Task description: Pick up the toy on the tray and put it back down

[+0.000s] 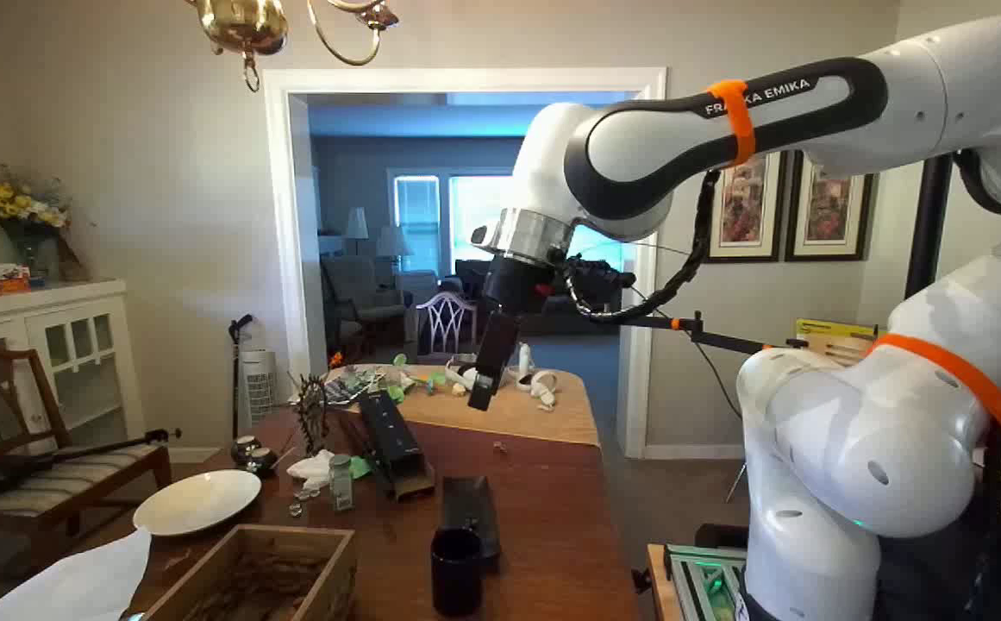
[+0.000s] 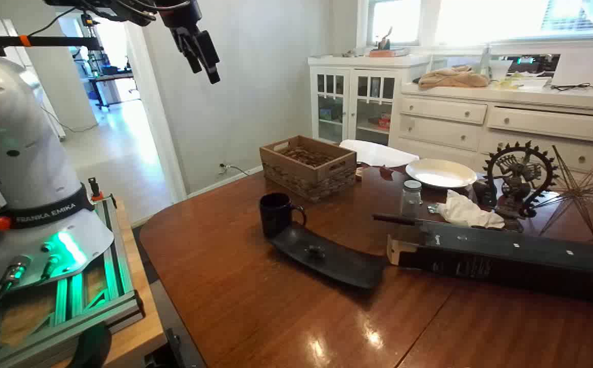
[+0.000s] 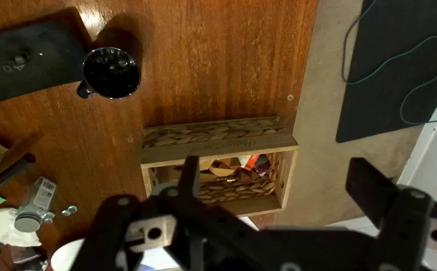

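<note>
- The small dark toy (image 2: 315,251) rests near the middle of the black tray (image 2: 347,263) on the desk (image 2: 255,301), likely set clear of the mug (image 2: 275,215) to leave grasping room.
- The tool (image 3: 274,162) hangs high, fingers (image 3: 189,177) spread around nothing, presumably so it can reach over the mug safely.
- In an exterior view the tray (image 2: 365,271) looks bowed; the wrist view flattens that.
- The wrist view alone shows an orange piece (image 3: 252,162) inside the crate (image 3: 222,148).

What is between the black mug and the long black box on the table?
In an exterior view, the curved black tray, with the small toy on it, lies between the mug and the long box.
</note>
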You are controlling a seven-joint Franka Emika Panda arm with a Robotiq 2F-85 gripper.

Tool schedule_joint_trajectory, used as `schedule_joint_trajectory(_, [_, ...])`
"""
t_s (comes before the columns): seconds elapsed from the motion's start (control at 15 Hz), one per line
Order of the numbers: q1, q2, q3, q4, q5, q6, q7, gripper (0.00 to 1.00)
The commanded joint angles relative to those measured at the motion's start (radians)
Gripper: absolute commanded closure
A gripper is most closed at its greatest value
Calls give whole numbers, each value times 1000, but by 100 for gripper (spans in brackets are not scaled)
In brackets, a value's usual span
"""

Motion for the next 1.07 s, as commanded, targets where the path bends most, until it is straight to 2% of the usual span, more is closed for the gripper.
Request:
schedule_joint_trajectory(0.0, [-8,3,7,-10,7,-5,-6,0])
schedule_joint_trajectory(0.4, [-8,10,8,-32,7,-5,-6,0])
schedule_joint_trajectory(0.53, [-38,50,41,-17,-17,9,50,0])
schedule_joint_trajectory(0.6, [-72,84,73,-9,-29,58,123,0])
schedule_joint_trajectory(1.0, [-186,358,113,18,-42,372,324,0])
